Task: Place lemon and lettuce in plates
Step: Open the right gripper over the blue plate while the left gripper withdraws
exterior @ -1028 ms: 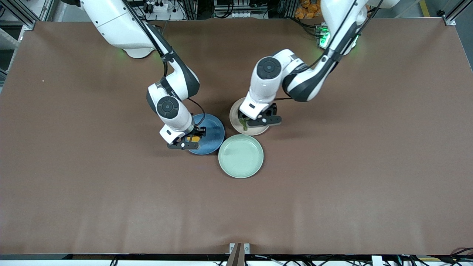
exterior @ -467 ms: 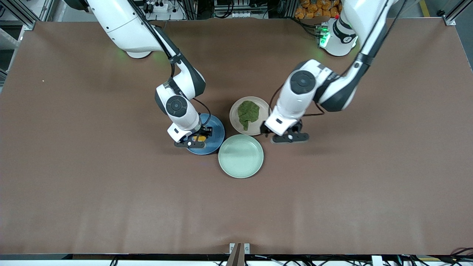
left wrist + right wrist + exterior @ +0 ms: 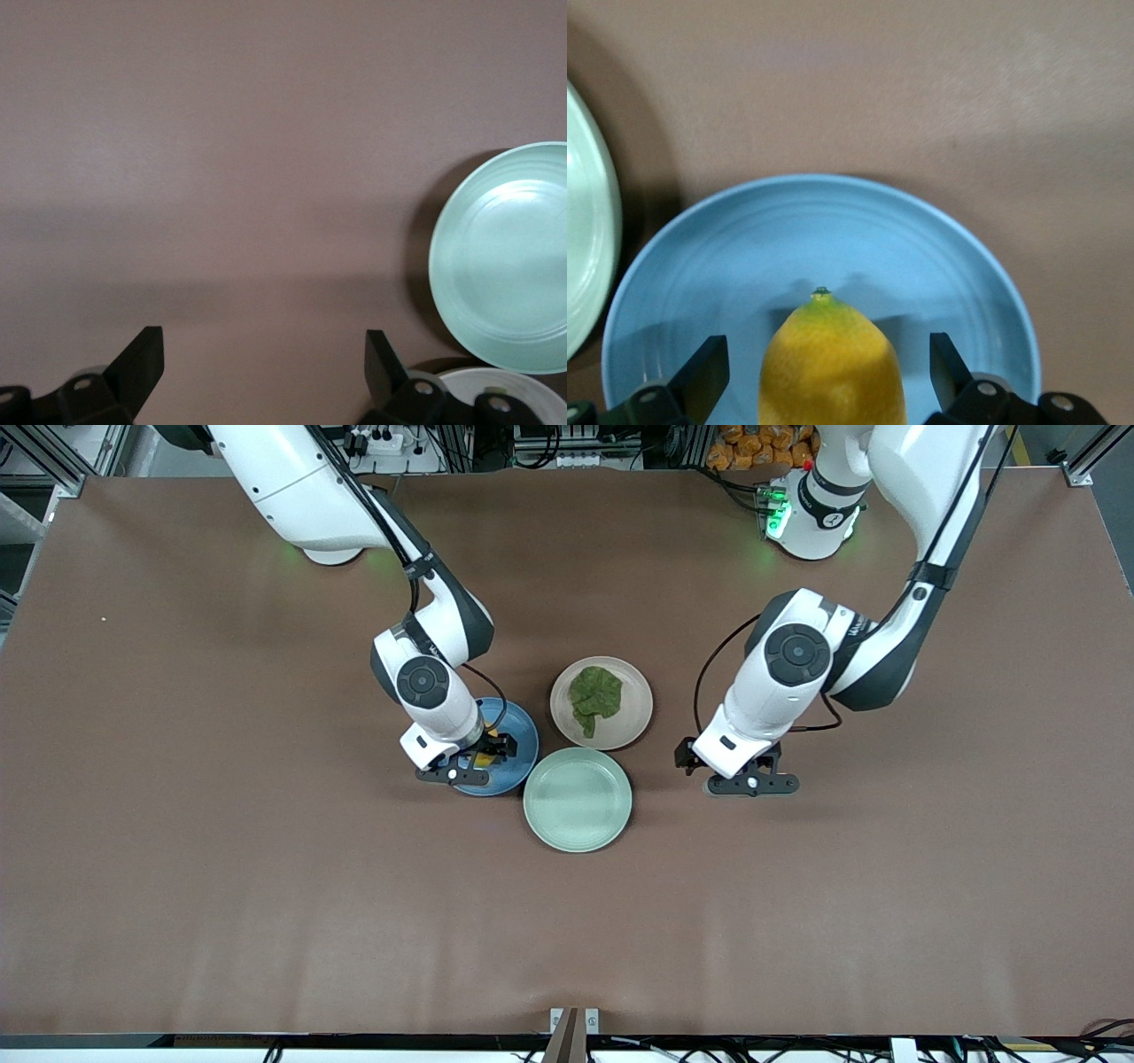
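Observation:
The yellow lemon (image 3: 831, 367) lies in the blue plate (image 3: 744, 257), between the fingers of my right gripper (image 3: 828, 372). That gripper is open, with a gap on each side of the fruit. In the front view the lemon (image 3: 484, 760) shows under the right gripper (image 3: 478, 764) on the blue plate (image 3: 518, 735). The lettuce (image 3: 595, 695) lies flat in the beige-pink plate (image 3: 633, 708) with nothing touching it. My left gripper (image 3: 746, 772) hangs open and empty over bare table toward the left arm's end, apart from the plates. In its own wrist view, the left gripper (image 3: 264, 363) has only table between its fingers.
A mint-green plate (image 3: 578, 799) sits empty, nearer the front camera than the other two plates and touching or nearly touching both. It also shows in the left wrist view (image 3: 505, 257) and at the edge of the right wrist view (image 3: 585, 230).
The right gripper has opened around the lemon on the blue plate. The left gripper has drawn away from the beige-pink plate toward its own end, leaving the lettuce there.

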